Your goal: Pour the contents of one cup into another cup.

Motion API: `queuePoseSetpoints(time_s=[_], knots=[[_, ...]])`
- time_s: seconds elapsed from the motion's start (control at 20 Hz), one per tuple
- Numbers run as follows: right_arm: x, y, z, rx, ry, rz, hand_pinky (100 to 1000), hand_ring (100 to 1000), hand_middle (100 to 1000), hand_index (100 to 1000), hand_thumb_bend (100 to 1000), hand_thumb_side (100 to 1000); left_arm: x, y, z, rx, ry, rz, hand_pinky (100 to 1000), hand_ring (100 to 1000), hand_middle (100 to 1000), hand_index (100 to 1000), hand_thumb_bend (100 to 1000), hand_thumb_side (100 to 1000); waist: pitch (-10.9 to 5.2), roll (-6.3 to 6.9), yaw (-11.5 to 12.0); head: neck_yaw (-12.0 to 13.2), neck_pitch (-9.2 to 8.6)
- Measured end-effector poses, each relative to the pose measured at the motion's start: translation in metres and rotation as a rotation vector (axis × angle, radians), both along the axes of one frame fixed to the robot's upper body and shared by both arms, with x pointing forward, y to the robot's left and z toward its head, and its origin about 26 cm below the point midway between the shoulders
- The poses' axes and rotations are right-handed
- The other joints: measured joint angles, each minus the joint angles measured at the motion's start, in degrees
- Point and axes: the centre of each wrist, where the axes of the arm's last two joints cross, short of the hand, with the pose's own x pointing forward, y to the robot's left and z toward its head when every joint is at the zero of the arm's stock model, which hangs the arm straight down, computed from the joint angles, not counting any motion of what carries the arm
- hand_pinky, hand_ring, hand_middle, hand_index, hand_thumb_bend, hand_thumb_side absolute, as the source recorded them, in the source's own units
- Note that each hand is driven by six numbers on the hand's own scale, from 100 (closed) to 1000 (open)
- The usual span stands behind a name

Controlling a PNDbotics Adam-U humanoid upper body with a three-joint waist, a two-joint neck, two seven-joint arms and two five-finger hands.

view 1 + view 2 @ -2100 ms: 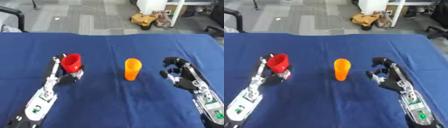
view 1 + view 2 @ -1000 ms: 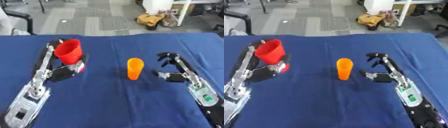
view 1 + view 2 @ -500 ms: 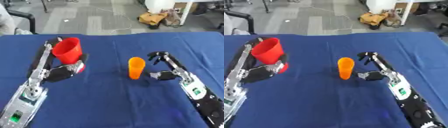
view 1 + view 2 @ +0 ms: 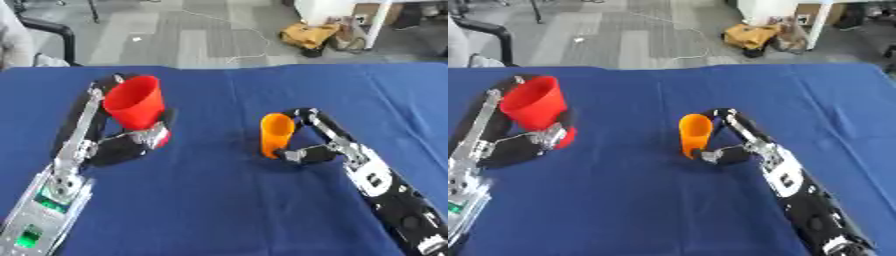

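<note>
A red cup (image 4: 135, 108) is held up off the blue table (image 4: 219, 210) at the left, tilted to the left, with my left hand (image 4: 124, 141) shut on it, fingers behind it and thumb in front. An orange cup (image 4: 276, 134) stands on the table at the centre. My right hand (image 4: 317, 141) has its fingers curled round the orange cup's right side and its thumb at the cup's base. What is inside either cup is hidden.
Beyond the table's far edge lies grey floor with a yellow bag (image 4: 310, 35), a cable and white furniture legs. A dark chair (image 4: 45, 35) stands at the far left.
My right hand moved left from open beside the orange cup to closing round it. My left hand lifted the red cup a little higher. The camera turned a little to the left.
</note>
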Motion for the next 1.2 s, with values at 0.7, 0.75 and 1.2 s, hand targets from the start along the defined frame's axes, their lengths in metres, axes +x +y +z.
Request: queuePoseSetpoints(time_s=[0.7, 0.75, 1.2], knots=[[0.011, 0.021, 0.001, -0.013, 0.005, 0.044, 485, 738, 447, 679, 540, 335, -0.002, -0.005, 0.004, -0.008, -0.004, -0.026, 190, 361, 372, 704, 100, 173, 0.11, 0.21, 1.34, -0.68, -0.17], [0.012, 0.022, 0.001, -0.011, 0.005, 0.046, 460, 690, 406, 646, 523, 294, -0.002, -0.005, 0.005, -0.008, -0.003, -0.026, 190, 361, 372, 704, 100, 173, 0.11, 0.23, 1.34, -0.74, -0.17], [0.012, 0.031, -0.002, 0.030, 0.003, 0.033, 352, 552, 274, 494, 161, 100, -0.003, -0.007, 0.012, 0.000, -0.019, -0.043, 189, 361, 373, 706, 100, 173, 0.12, 0.30, 1.34, -0.79, -0.17]])
